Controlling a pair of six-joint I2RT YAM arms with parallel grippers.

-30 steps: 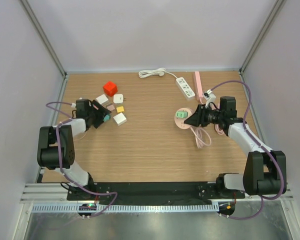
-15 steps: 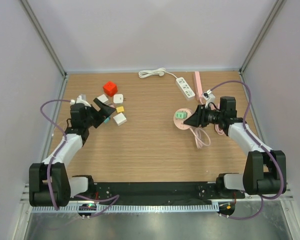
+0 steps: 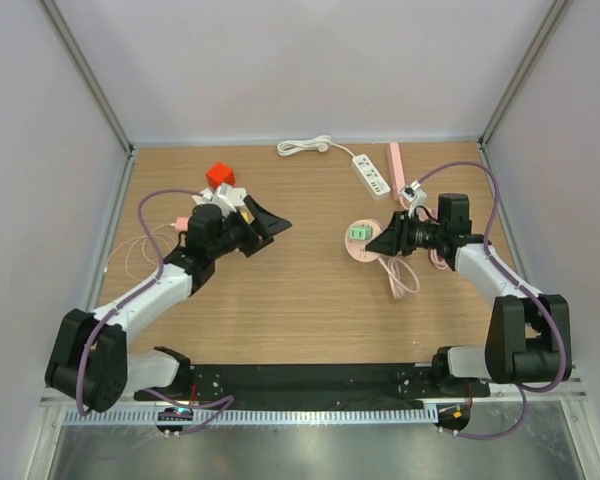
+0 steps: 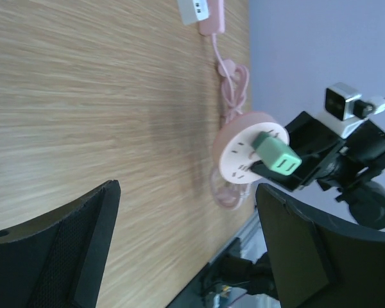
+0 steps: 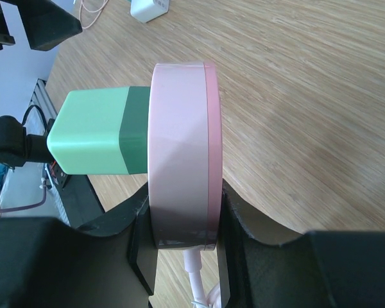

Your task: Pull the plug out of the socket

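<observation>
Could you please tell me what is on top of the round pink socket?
A green plug stands plugged into the pink socket's face. Its prongs are hidden inside, so their depth cannot be seen.

Wooden table, pale lilac walls

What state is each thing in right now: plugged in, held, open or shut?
green plug: plugged into the round pink socket.
round pink socket: held at its edge by the right tool.
right tool: shut on the round pink socket.
left tool: open, empty, apart from the green plug.
</observation>
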